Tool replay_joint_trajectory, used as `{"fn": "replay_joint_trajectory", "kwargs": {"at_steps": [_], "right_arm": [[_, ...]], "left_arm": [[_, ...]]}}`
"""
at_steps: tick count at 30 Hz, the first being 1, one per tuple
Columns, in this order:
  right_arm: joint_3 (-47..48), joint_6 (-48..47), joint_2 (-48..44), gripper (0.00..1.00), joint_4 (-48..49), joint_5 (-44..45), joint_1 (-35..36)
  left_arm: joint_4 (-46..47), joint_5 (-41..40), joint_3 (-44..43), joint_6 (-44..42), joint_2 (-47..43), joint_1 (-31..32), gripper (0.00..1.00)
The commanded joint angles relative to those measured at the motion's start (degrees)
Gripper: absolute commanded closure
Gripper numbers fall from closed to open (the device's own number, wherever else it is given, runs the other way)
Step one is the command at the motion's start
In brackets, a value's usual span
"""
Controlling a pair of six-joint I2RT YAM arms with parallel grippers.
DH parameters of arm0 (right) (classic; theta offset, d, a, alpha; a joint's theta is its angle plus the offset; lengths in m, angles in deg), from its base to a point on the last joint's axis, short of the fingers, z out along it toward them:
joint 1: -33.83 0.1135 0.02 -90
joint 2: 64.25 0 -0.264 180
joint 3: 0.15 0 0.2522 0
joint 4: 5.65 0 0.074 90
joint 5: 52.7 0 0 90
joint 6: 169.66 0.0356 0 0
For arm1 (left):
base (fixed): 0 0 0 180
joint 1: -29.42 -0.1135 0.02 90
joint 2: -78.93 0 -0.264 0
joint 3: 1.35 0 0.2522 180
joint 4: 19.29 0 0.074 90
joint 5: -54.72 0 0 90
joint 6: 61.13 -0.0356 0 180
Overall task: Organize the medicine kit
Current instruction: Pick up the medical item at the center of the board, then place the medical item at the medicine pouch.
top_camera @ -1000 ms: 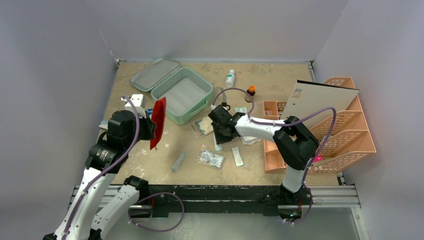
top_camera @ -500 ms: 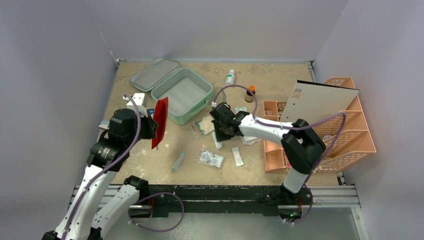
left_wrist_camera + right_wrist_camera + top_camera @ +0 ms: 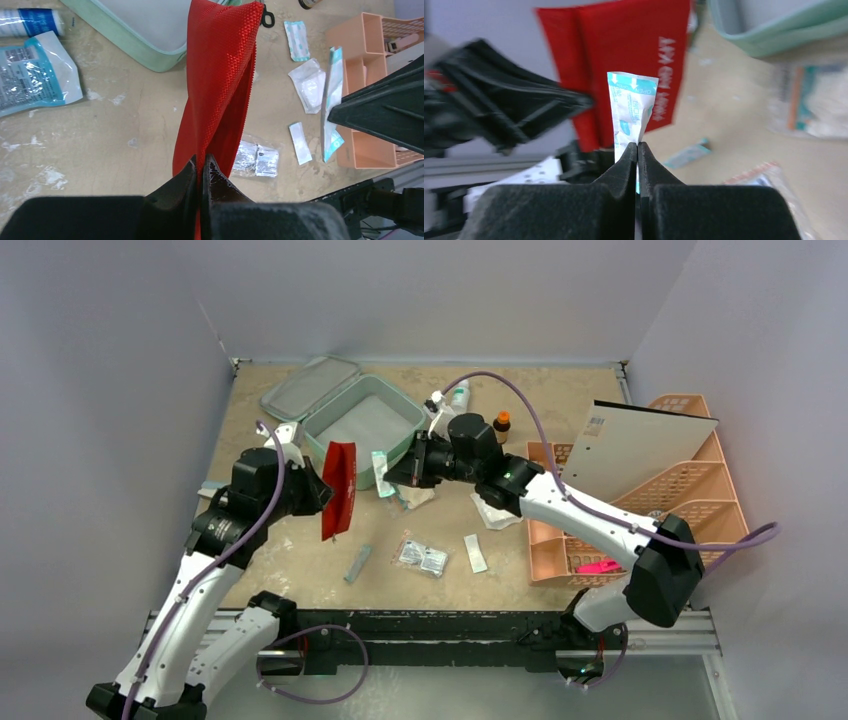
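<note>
Left claw (image 3: 201, 167): is being pressed shut on one edge of the red pouch (image 3: 339, 488), so that the fabric is being hung clear of the desk (image 3: 560, 390).
Red pouch: is being held upright just in front of the medicine kit (image 3: 365, 428), its printed face being turned toward the right claw (image 3: 637, 150). It is probably being offered for filling, though whether its mouth is open cannot be told.
Medicine kit: is being left open at the far left of the desk, its lid (image 3: 310, 388) being laid back beside it. The pale tray is thus being exposed for loading from above.
Sachet (image 3: 631, 112): a white-and-teal packet is being carried upright, free edge leading, between the pouch and the kit's front corner. Contact with either cannot be told.
Right claw: is being closed tight on the sachet's long edge, near its middle, a narrow grip suited to a thin packet.
Loose packets: a blister pack (image 3: 421, 557) and a strip (image 3: 475, 553) are being left flat on the desk, judged to be awaiting sorting.
Peach rack (image 3: 690, 510): is being stood at the right edge, well apart from both claws.
</note>
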Motion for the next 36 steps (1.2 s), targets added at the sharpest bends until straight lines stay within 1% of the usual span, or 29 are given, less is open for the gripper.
{"fn": "replay_joint_trajectory", "kwargs": {"at_steps": [1, 8, 14, 20, 26, 32, 36], "right_arm": [[-1.29, 12.15, -0.03, 1.0, 17.38, -7.86, 0.71], [0.49, 21.59, 5.85, 1.0, 27.52, -9.92, 2.08], [3.56, 24.77, 10.09, 1.0, 28.61, -8.99, 5.02], [3.85, 25.29, 12.29, 1.0, 22.77, -3.17, 5.54], [3.94, 21.66, 12.11, 1.0, 15.14, 3.29, 5.54], [6.33, 18.68, 12.85, 1.0, 8.92, 6.41, 5.54], [8.44, 16.04, 13.33, 1.0, 3.21, 10.57, 5.63]], "left_arm": [[3.93, 2.84, 0.69, 3.32, 0.51, 0.07, 1.0], [5.43, 4.25, 1.9, 4.22, 1.97, 0.06, 1.0], [6.34, 5.1, 2.37, 4.67, 2.4, 0.07, 1.0], [6.62, 6.54, 1.87, 5.0, 1.69, 0.07, 1.0], [6.03, 5.72, 1.57, 5.4, 0.62, 0.07, 1.0], [6.54, 6.87, 1.53, 5.52, 0.66, 0.06, 1.0], [6.55, 6.75, 1.36, 5.41, 0.61, 0.07, 1.0]]}}
